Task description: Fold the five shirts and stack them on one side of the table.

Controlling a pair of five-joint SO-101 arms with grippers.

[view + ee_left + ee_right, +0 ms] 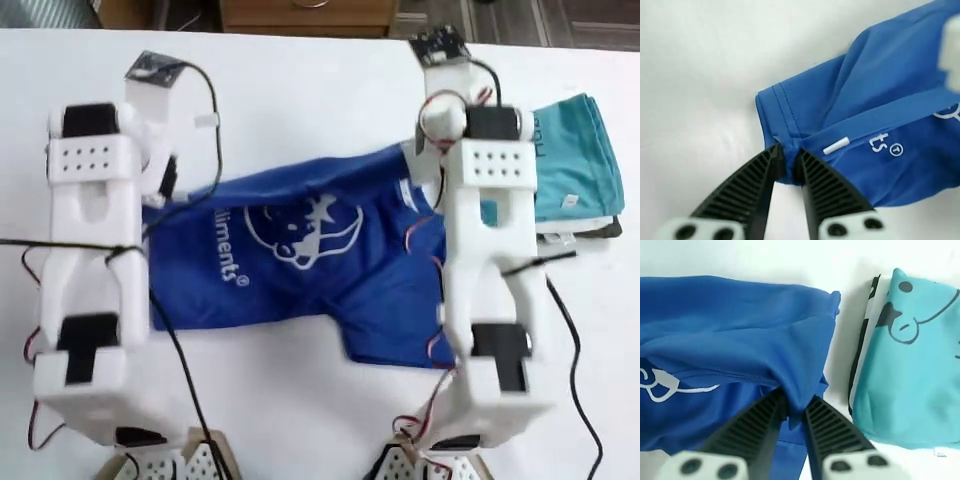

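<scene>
Blue fabric shirt with white print (300,270): centre of white desk (320,90), long axis left–right. Left gripper (789,156) pinches its left hem; right gripper (796,406) pinches its right end, just beside folded teal shirt (575,155) at right edge.

White table (300,90), wooden cabinet (310,12) behind

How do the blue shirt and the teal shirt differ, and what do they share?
The blue shirt lies loosely spread mid-table; the teal shirt sits folded at one side. The left pincer and right pincer each pinch the blue shirt; neither holds the teal shirt. The blue shirt's print is white, the teal shirt's dark. Both are on the white table.
</scene>
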